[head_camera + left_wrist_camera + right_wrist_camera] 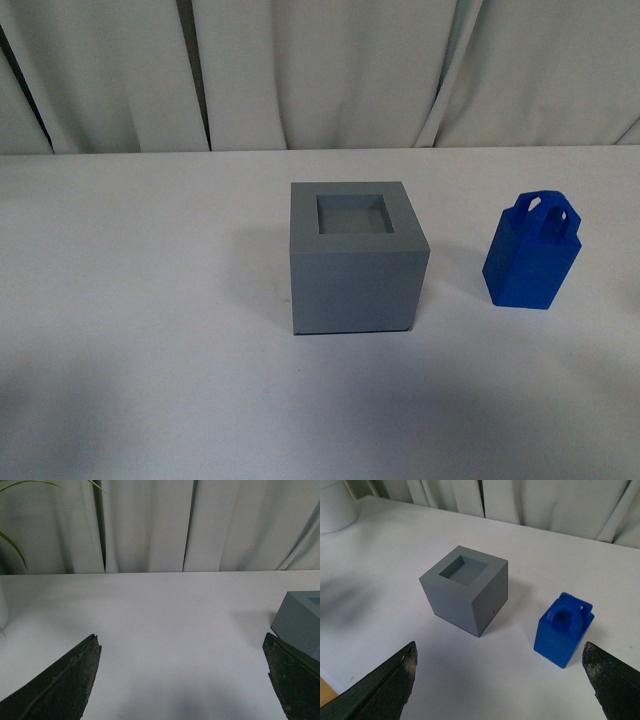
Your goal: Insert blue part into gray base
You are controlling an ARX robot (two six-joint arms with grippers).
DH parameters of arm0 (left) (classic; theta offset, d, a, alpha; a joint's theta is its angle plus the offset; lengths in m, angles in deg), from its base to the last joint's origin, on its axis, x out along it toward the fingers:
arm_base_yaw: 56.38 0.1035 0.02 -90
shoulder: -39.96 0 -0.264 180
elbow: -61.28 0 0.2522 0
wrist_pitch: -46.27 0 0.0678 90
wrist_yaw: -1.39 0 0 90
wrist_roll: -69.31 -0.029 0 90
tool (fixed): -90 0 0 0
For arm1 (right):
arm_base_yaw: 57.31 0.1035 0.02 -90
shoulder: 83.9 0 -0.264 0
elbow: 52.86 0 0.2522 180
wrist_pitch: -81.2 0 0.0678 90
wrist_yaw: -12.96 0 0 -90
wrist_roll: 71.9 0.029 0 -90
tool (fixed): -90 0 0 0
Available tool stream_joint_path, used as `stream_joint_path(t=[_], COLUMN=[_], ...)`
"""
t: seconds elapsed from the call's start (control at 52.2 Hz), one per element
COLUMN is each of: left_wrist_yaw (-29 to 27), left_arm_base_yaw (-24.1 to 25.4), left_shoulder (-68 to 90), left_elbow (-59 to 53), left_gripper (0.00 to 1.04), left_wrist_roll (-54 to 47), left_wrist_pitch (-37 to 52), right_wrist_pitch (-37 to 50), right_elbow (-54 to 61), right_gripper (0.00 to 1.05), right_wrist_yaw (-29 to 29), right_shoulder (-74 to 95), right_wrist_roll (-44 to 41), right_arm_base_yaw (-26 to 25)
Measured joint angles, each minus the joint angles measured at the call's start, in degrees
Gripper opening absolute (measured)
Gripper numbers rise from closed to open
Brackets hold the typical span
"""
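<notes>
- Left gripper: fingers spread wide, nothing between them, hovers over the table.
- Right gripper: fingers spread wide, nothing held, short of both blocks.
- Blue part: upright on the table, at 3 o'clock of the gray base, apart from it.

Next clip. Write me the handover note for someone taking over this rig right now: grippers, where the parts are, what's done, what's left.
Left gripper: open, holding nothing; only a corner of the gray base shows in its view.
Right gripper: open, holding nothing, with both parts in its view.
Gray base: sits on the white table, its square recess facing up and empty.
Blue part: stands upright on the table to the base's right, apart from it, handle up.
Done: nothing yet.
Left: grasp the blue part, probably with the right gripper, carry it over the recess and insert it.
</notes>
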Motion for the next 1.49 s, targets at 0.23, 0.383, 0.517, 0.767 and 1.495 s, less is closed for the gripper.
stream_joint_path(t=[0.23, 0.383, 0.517, 0.767, 1.495], left_wrist_yaw=[0.0, 0.0, 0.0, 0.0, 0.0], left_arm_base_yaw=[0.0, 0.0, 0.0, 0.0, 0.0], left_shoulder=[0.0, 0.0, 0.0, 0.0, 0.0], left_elbow=[0.0, 0.0, 0.0, 0.0, 0.0], left_gripper=[0.99, 0.99, 0.99, 0.99, 0.99], left_wrist_roll=[0.0, 0.0, 0.0, 0.0, 0.0], left_wrist_pitch=[0.0, 0.0, 0.0, 0.0, 0.0], right_wrist_pitch=[-16.1, -33.8, -48.4, -63.3, -73.3], right_elbow=[-20.2, -36.1, -49.6, -66.4, -76.7], right_gripper=[0.97, 0.97, 0.97, 0.97, 0.97], right_wrist_yaw=[0.4, 1.9, 7.4, 16.9, 29.8], right_shoulder=[15.7, 26.3, 36.1, 48.3, 61.8], right_wrist_roll=[-15.6, -30.0, -44.6, -56.9, -67.1], right_arm_base_yaw=[4.7, 6.3, 6.8, 8.7, 11.6])
